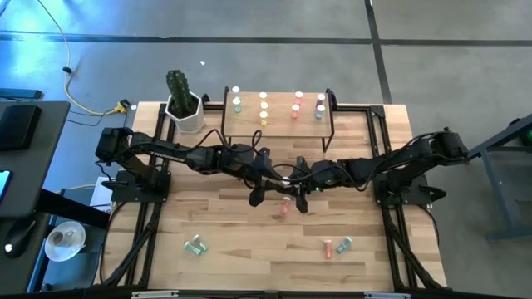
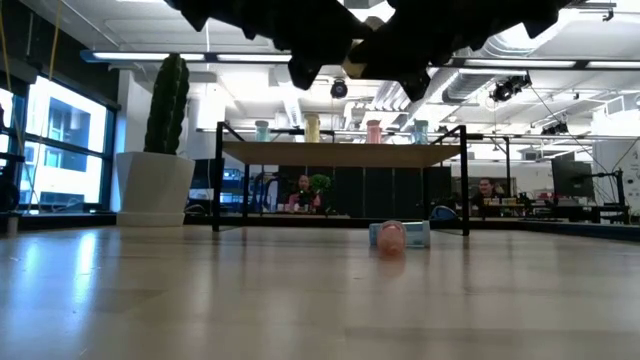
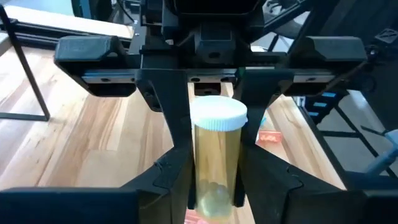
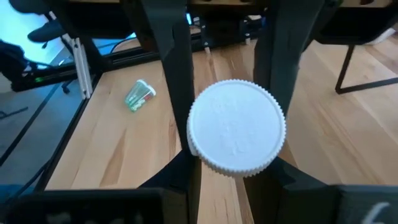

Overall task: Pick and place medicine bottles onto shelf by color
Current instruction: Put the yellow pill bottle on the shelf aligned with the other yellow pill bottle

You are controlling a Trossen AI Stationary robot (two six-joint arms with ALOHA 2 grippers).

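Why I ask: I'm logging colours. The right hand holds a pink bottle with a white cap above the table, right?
Not pink. The right hand holds a yellow bottle with a white cap above the table, as the left wrist view shows.

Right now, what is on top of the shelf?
The shelf holds small capped bottles in four groups: pale greenish, yellow, pink, bluish. The low view shows only one bottle of each group; those behind are covered.

Open-plan office or robotics lab showing beyond jaws: exposed ceiling ducts (image 2: 470, 85) and strip lights (image 2: 250, 62) running overhead, people (image 2: 302, 192) sitting at desks behind wooden table (image 2: 300, 290), monitors (image 2: 570, 180) glowing, large windows (image 2: 60, 140) letting daylight in.
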